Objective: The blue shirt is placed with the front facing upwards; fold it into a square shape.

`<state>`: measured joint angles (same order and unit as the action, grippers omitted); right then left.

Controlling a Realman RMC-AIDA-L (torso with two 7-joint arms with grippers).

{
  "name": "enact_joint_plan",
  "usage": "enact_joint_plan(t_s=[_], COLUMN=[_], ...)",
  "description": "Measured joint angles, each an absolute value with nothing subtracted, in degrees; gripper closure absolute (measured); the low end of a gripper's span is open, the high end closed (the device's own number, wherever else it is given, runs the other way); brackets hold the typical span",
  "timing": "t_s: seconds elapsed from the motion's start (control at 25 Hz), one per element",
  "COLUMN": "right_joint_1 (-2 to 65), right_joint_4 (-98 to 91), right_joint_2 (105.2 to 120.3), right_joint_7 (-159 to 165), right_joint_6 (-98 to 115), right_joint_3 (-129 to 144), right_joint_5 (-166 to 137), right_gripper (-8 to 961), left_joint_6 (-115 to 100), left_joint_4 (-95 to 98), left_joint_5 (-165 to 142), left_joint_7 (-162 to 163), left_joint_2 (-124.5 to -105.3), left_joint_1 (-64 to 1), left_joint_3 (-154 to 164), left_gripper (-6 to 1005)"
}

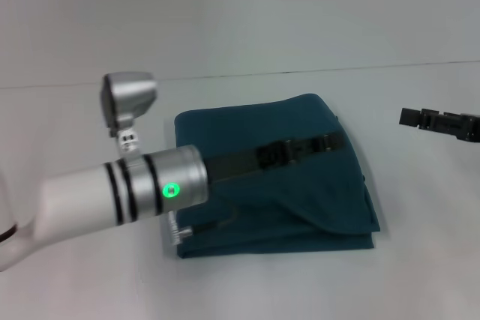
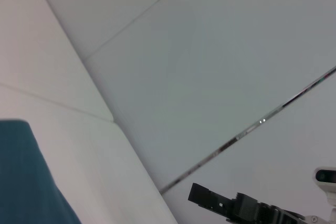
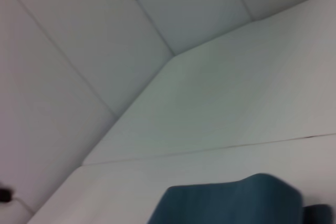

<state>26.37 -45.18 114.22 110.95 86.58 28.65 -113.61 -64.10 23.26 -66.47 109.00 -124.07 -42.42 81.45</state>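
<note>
The blue shirt (image 1: 300, 200) lies folded into a rough square in the middle of the white table, plain teal side up, with a loose fold across its near half. My left arm reaches over it from the left, and the left gripper (image 1: 337, 141) hovers well above the shirt's right side. My right gripper (image 1: 406, 117) hangs over bare table to the right of the shirt, apart from it. A corner of the shirt (image 2: 26, 182) shows in the left wrist view, along with the right gripper (image 2: 202, 195). The right wrist view catches the shirt's edge (image 3: 226, 203).
The white table (image 1: 420, 275) extends around the shirt on all sides. A white wall rises behind the table's back edge (image 1: 315, 71). The left arm's silver wrist with a green light (image 1: 172, 189) covers the shirt's left edge.
</note>
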Motion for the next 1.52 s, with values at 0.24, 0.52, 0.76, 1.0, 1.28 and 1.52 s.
enact_joint_plan(t_s=[0.24, 0.52, 0.76, 1.0, 1.28, 1.52], right_joint_1=[26.52, 30.09, 35.55, 39.13, 41.13, 42.06], right_joint_4=[-44.65, -39.39, -33.7, -30.36, -29.74, -26.7], right_joint_2=[112.39, 109.98, 110.09, 111.96, 114.55, 115.27], right_joint_7=[114.29, 120.17, 122.58, 122.79, 123.18, 122.52], right_joint_6=[81.56, 74.94, 68.96, 64.57, 61.72, 58.7], right_joint_3=[28.96, 29.19, 30.28, 31.09, 31.14, 31.32], right_joint_5=[-113.95, -121.13, -125.83, -126.66, -126.61, -126.6], right_gripper=[88, 90, 92, 94, 96, 98], left_joint_6=[-65.94, -69.56, -71.87, -72.7, -72.57, -72.42], left_joint_4=[27.59, 34.6, 36.98, 36.99, 36.93, 36.83], left_joint_5=[-75.15, -90.46, -99.42, -103.78, -103.89, -103.93], left_joint_7=[106.5, 102.17, 99.84, 98.77, 98.22, 98.19], left_joint_2=[-122.87, -123.05, -123.12, -122.9, -123.08, -123.13], left_joint_1=[-37.49, -31.0, -28.58, -27.97, -28.09, -28.25], left_joint_3=[75.33, 63.48, 57.67, 53.16, 52.77, 52.87], left_gripper=[400, 120, 46, 36, 50, 51])
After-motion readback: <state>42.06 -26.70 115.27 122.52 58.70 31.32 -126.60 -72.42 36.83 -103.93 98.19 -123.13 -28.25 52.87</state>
